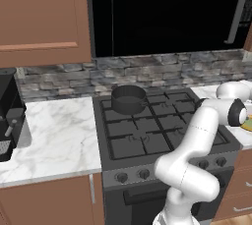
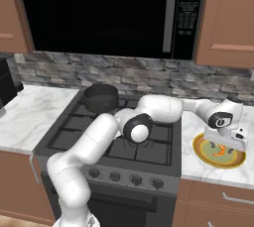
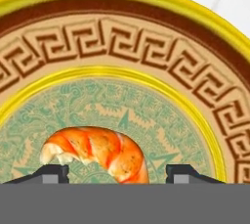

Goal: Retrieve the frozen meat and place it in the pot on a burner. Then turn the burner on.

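The claw [image 3: 117,173] hangs spread, pointing down over the frozen meat [image 3: 97,152] on the plate [image 2: 200,151], arm stretched right; the pot [image 1: 128,99] sits well apart.

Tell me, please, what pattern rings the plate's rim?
A brown Greek-key band on tan, edged in yellow, on the plate; clearest in the hand view.

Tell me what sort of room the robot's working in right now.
A home kitchen, rendered in simulation: a gas stove with the pot on a back burner, a marble counter, and a black coffee machine at the left.
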